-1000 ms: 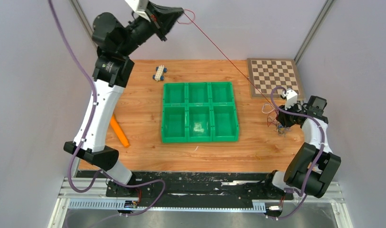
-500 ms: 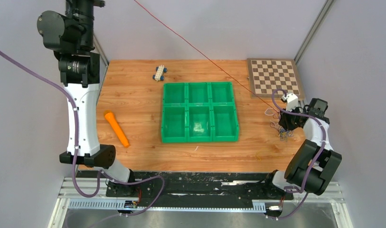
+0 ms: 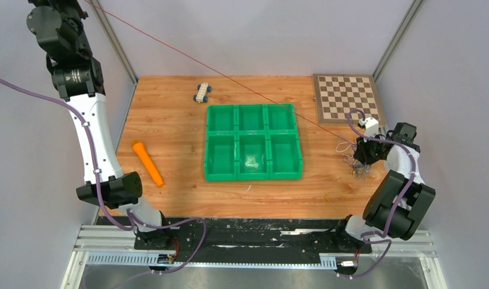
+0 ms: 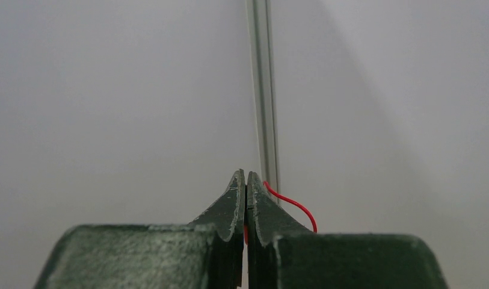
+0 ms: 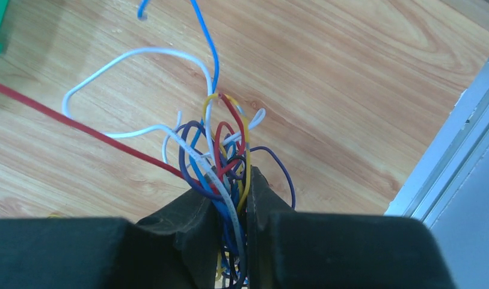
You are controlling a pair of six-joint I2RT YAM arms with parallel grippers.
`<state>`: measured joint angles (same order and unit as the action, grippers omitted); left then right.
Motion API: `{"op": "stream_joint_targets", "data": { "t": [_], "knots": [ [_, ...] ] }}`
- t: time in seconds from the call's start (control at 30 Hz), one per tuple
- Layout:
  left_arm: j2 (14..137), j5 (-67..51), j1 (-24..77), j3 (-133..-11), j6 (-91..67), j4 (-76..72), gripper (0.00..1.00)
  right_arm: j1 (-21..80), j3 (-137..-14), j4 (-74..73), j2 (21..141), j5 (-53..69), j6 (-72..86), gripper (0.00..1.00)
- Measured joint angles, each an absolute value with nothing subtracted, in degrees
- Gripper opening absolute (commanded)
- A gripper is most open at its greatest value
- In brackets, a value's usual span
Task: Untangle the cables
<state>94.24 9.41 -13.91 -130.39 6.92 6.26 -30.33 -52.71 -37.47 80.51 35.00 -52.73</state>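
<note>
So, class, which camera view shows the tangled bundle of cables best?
The right wrist view: the bundle of cables fills it, coloured strands distinct, pinched in the right claw. The top view shows only a small knot; the left wrist view only one red cable.

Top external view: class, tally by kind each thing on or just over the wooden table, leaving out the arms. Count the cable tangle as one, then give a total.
Green tray: 1
Chessboard: 1
Orange carrot toy: 1
Toy car: 1
Cable tangle: 1
Total: 5
</note>
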Motion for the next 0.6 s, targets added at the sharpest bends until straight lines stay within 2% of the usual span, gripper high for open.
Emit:
{"op": "stream_joint_targets", "data": {
  "t": [0.07,0.2,0.37,0.43,0.6],
  "knots": [
    [94.5,8.5,-14.7,-130.6,6.4,7.5,0.0,-30.7,-53.3,-37.8,81.8,35.3,-52.6,0.01],
    [89.9,-1.8,-15.5,-120.7,2.7,5.8,0.0,-31.1,-56.0,-41.1,83.3,38.5,-52.2,0.0],
    [83.9,-27.4,-13.4,-106.6,-4.6,3.9,0.0,-30.3,-61.7,-45.8,82.3,46.7,-50.7,0.0],
    [82.4,-34.6,-8.8,-102.5,-4.6,5.0,0.0,-29.3,-63.0,-47.1,80.4,49.9,-49.5,0.0],
    [80.4,-48.5,14.8,-92.5,-1.7,11.2,0.01,-23.8,-65.6,-49.3,72.3,56.2,-45.5,0.0]
  ]
}}
